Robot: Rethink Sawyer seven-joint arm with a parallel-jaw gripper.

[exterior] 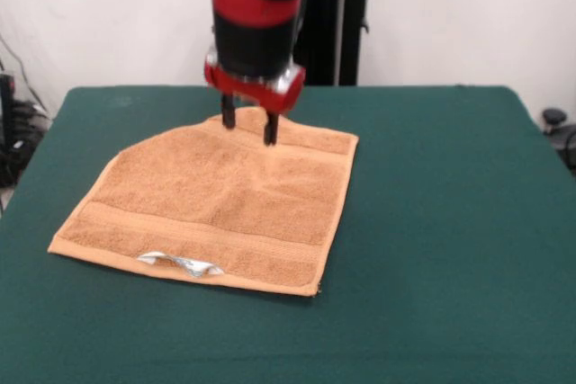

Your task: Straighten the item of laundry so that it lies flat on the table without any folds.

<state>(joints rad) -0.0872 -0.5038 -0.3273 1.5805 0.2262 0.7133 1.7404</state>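
The orange-tan towel (216,204) lies spread on the green table (450,222), left of centre. Its far left corner looks cut off at a slant, as if tucked or folded under. The rest lies mostly flat, with slight ripples near the far edge. A small white tag (180,264) sticks out at the near hem. My gripper (249,125) comes down from above over the towel's far border band. Its two black fingers (270,130) stand apart with their tips over the cloth. I cannot tell whether they touch it. Nothing is held between them.
The robot's black pedestal (342,24) stands behind the table's far edge. Cables and dark equipment (18,132) sit off the table's left side. A small black object (553,119) is beyond the right edge.
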